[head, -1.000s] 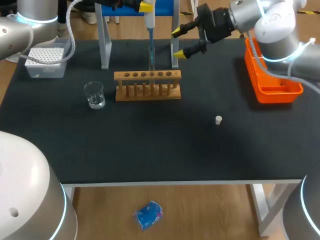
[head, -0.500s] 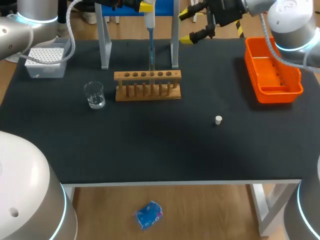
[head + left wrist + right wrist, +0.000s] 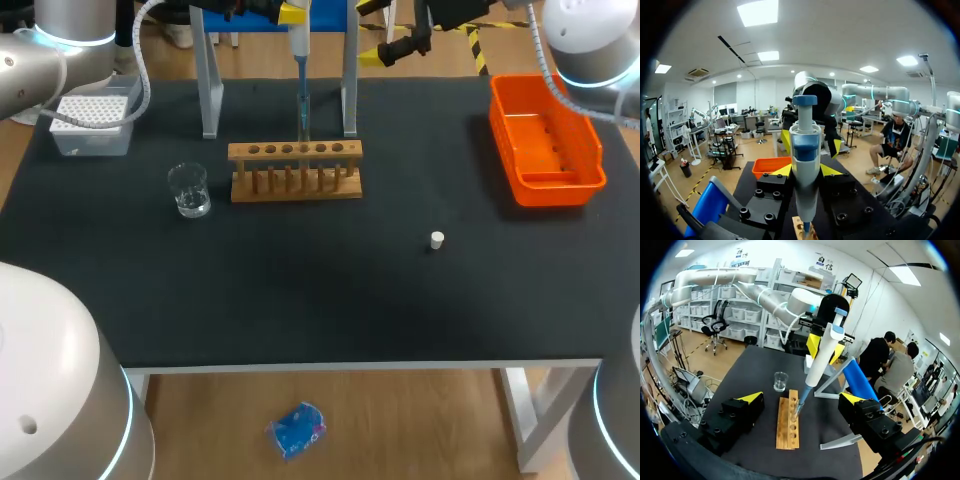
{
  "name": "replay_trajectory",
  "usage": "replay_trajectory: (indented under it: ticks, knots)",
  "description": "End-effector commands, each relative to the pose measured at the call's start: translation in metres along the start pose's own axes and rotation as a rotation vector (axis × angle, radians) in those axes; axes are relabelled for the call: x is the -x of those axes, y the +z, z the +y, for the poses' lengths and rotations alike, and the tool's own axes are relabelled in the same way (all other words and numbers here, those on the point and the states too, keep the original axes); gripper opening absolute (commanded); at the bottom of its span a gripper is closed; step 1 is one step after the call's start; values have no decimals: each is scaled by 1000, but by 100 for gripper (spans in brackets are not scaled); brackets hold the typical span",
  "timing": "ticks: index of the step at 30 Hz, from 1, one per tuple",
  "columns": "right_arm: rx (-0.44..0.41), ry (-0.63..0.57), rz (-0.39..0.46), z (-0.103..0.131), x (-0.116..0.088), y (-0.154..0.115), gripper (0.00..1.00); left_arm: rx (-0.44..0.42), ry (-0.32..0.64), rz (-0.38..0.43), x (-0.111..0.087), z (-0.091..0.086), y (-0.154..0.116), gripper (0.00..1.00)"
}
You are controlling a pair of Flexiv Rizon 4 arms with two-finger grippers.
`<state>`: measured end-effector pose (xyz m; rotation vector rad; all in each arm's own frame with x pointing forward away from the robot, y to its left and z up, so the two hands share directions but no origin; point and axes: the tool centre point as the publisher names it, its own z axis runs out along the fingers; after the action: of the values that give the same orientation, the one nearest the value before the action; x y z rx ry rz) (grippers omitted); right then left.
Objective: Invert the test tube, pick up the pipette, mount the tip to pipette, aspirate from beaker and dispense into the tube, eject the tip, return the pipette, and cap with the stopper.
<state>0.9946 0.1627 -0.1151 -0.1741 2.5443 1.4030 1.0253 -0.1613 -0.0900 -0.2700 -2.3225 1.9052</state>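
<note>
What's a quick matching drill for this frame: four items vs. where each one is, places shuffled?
Items:
1. beaker
2. stopper
3. orange tray
4. pipette

Places:
A. held in the left hand, above the wooden rack
B. lying alone, to the right of the wooden rack
C. farthest right, past the stopper
D. just left of the wooden rack

Pairs: 1-D, 2-B, 3-C, 4-A
</note>
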Motion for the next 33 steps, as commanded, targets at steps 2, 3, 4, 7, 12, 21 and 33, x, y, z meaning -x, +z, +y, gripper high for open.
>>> replay_trajectory:
  ticks: [2,3,4,7,12,21,33]
  knots:
    - [-1,0,1,0,-1,-2,100,3,-1,7,2,-1,-1,0]
    - [-1,0,1,0,-1,-2,100,3,-1,7,2,-1,-1,0]
    - [-1,0,1,0,-1,-2,100,3,-1,7,2,-1,-1,0]
    - [-1,0,1,0,-1,-2,100,3,-1,7,2,-1,-1,0]
    - [-4,-17,-7,11,9,-8,100,3,-1,7,2,-1,-1,0]
    - [-4,-39,-42,51,39,-31,100,3,-1,7,2,-1,-1,0]
    - [24,-56,4,80,65,-26,100,3,-1,7,2,-1,-1,0]
